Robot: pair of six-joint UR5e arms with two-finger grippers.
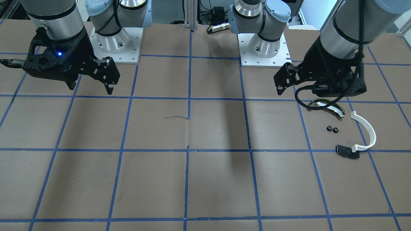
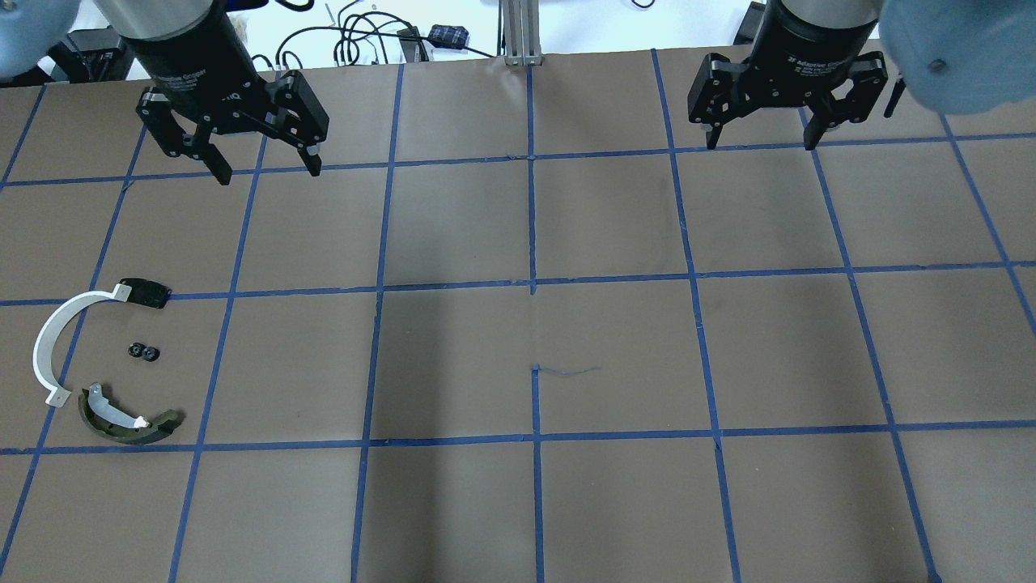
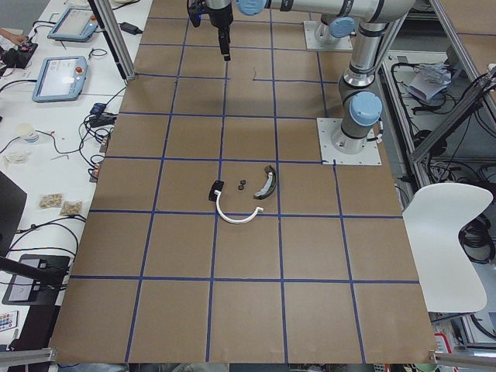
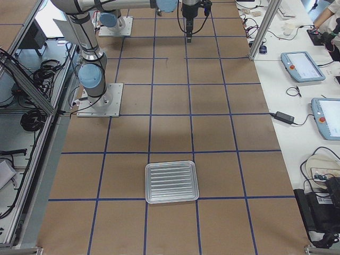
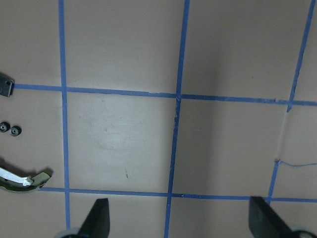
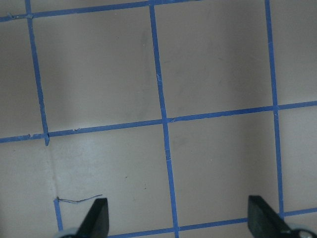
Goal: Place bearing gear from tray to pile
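The pile lies on the table's left side: a white arc strip (image 2: 48,340), an olive-and-white curved piece (image 2: 125,423), a flat black bracket (image 2: 146,291) and two small black round gear-like parts (image 2: 144,352). It also shows in the front view, with the small parts (image 1: 332,129) in the middle. A ribbed silver tray (image 4: 171,182) shows only in the exterior right view, and I see nothing in it. My left gripper (image 2: 269,173) is open and empty, hovering beyond the pile. My right gripper (image 2: 759,144) is open and empty over the far right.
The table is brown board with a blue tape grid (image 2: 532,283). The arm bases stand on white plates (image 1: 265,57). Cables and a metal post (image 2: 518,32) lie past the far edge. Operator desks with tablets (image 4: 303,66) flank that side.
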